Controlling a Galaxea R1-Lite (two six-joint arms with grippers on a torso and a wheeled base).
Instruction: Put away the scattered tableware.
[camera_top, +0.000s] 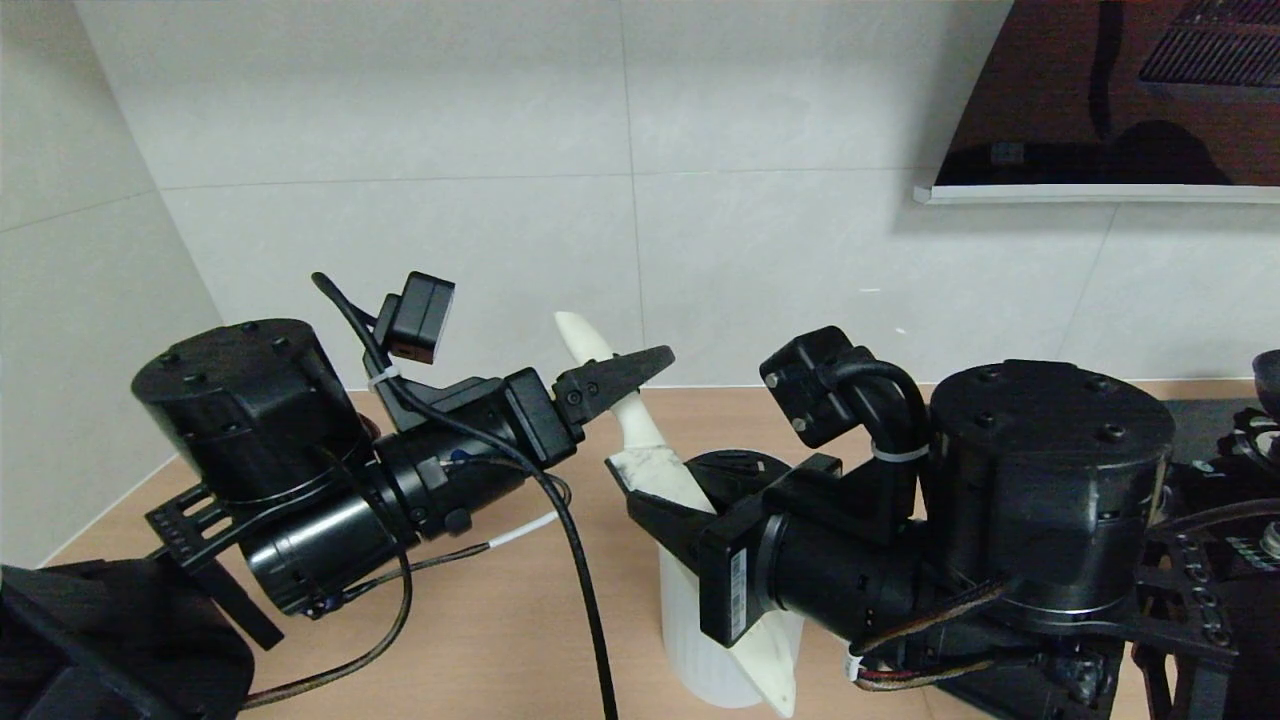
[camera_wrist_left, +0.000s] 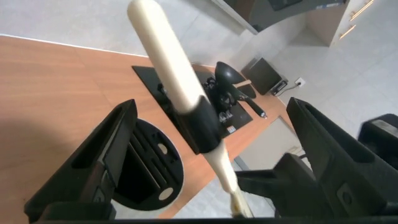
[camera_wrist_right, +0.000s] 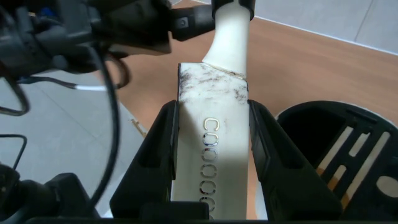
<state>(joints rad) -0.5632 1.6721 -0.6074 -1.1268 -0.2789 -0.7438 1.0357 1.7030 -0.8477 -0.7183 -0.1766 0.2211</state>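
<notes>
Knife (camera_top: 648, 462): white, pointed blade, dark scuffs at the neck. It was tilted, handle end high toward the wall, with the blade clamped between the fingers of the right gripper (camera_wrist_right: 214, 109).
Utensil holder (camera_top: 690, 640): white cylinder with a black slotted top, standing upright on the wooden counter (camera_top: 480, 620), just behind the blade.

A kitchen. A wooden worktop (camera_top: 480, 600) runs up to walls of large pale tiles (camera_top: 620, 200), and a dark slanted hood (camera_top: 1120, 100) hangs on the wall at the right. Below it, a black hob (camera_wrist_left: 144, 73) with a burner (camera_wrist_left: 225, 73) is set into the worktop. A holder (camera_top: 700, 640) with a slotted black top stands on the worktop, and a white knife (camera_top: 640, 430) is above it.
</notes>
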